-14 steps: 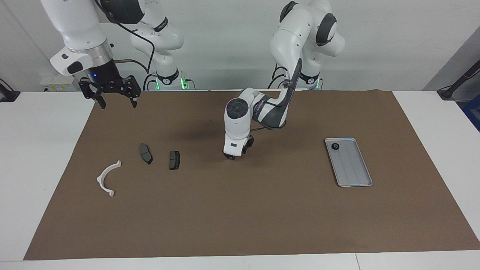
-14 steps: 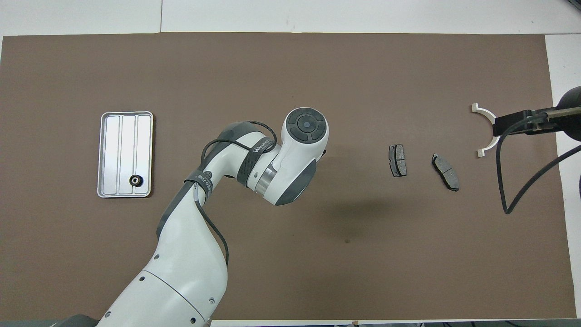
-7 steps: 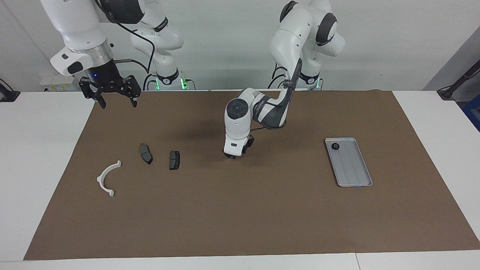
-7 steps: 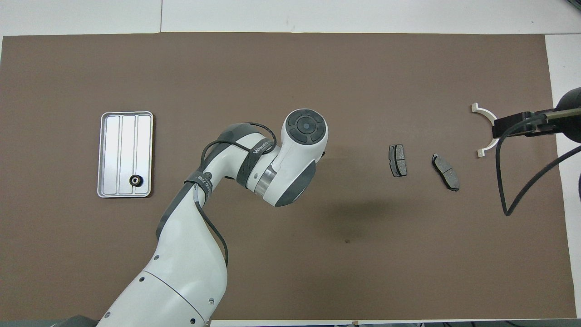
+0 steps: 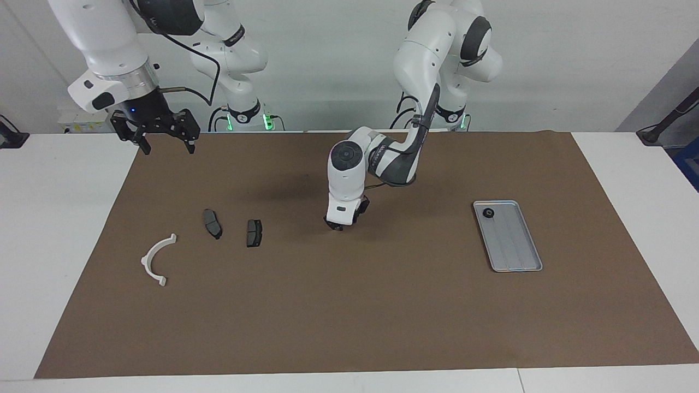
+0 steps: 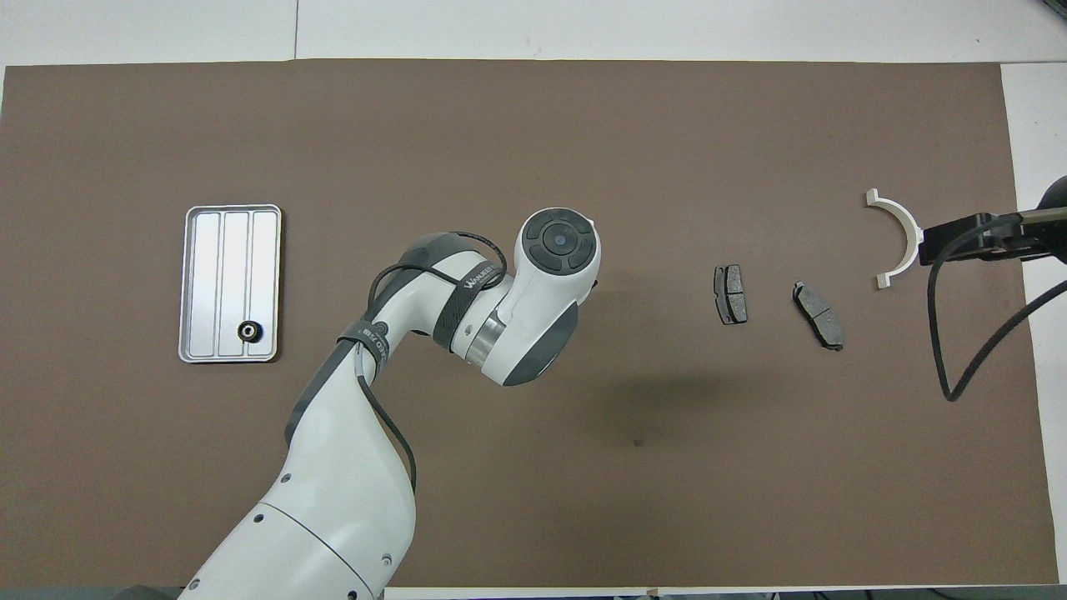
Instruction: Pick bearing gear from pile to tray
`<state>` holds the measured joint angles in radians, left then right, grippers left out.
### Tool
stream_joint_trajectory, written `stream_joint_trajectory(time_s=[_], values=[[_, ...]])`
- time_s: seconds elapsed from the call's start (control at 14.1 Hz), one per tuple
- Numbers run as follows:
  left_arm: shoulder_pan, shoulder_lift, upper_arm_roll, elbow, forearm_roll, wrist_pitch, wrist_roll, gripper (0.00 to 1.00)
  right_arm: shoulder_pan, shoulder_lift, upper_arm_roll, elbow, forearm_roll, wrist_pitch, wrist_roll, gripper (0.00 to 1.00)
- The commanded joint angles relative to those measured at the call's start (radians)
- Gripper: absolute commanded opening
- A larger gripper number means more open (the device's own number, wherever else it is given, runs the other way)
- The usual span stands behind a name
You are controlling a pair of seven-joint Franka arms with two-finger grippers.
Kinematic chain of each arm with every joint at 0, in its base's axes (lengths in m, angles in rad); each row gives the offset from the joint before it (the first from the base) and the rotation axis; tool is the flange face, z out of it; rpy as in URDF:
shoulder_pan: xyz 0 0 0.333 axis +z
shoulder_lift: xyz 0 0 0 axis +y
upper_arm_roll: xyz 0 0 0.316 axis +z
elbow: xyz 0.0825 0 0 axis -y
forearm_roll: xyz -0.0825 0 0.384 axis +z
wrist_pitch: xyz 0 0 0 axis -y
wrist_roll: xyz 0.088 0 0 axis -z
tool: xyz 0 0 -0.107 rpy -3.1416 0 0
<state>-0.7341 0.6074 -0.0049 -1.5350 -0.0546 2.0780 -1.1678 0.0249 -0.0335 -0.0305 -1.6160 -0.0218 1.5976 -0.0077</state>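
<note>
While right jaws gape and left's state is unclear, a black toothed gear rests in the silver tray.

Bare brown mat between the two brake pads and tray; only the left arm stands there.

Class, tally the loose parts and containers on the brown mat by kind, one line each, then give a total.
White semicircular bracket: 1
Dark grey brake-pad plates: 2
Small black gear in the tray: 1
Silver tray: 1
Total: 5
</note>
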Motion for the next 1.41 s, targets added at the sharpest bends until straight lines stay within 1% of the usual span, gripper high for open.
stream_joint_trajectory(time_s=[0.0, 0.14, 0.21, 0.35, 0.49, 0.57, 0.78, 0.99, 1.2, 1.34], values=[[-0.027, -0.029, 0.016, -0.057, -0.011, 0.031, -0.026, 0.32, -0.016, -0.014, 0.003, -0.005, 0.016, -0.019, -0.009, 1.0], [-0.025, -0.029, 0.016, -0.057, -0.011, 0.025, -0.027, 0.08, -0.016, -0.022, 0.003, -0.018, 0.016, -0.016, -0.009, 1.0], [-0.024, -0.031, 0.016, -0.057, -0.011, 0.022, -0.026, 0.01, -0.02, -0.02, 0.003, -0.021, 0.016, -0.012, -0.009, 1.0], [0.002, -0.069, 0.017, -0.063, -0.011, 0.007, -0.018, 0.0, -0.026, -0.016, 0.003, -0.024, 0.016, -0.007, -0.011, 1.0], [0.07, -0.135, 0.017, -0.088, -0.01, -0.019, 0.011, 0.0, -0.026, -0.014, 0.003, -0.036, 0.016, -0.001, -0.011, 1.0], [0.1, -0.15, 0.019, -0.088, -0.01, -0.045, 0.048, 0.0, -0.028, -0.014, 0.003, -0.038, 0.016, 0.001, -0.012, 1.0], [0.238, -0.192, 0.019, -0.089, -0.01, -0.117, 0.21, 0.01, -0.028, -0.014, 0.003, -0.042, 0.016, 0.012, -0.014, 1.0], [0.391, -0.199, 0.022, -0.091, -0.002, -0.151, 0.426, 0.01, -0.025, -0.014, 0.003, -0.042, 0.016, 0.009, -0.014, 1.0], [0.537, -0.198, 0.022, -0.091, 0.004, -0.141, 0.639, 0.01, -0.016, -0.016, 0.003, -0.042, 0.014, -0.002, -0.009, 1.0], [0.608, -0.198, 0.023, -0.1, 0.007, -0.131, 0.773, 0.01, -0.016, -0.016, 0.003, -0.044, 0.014, -0.005, -0.008, 1.0]])
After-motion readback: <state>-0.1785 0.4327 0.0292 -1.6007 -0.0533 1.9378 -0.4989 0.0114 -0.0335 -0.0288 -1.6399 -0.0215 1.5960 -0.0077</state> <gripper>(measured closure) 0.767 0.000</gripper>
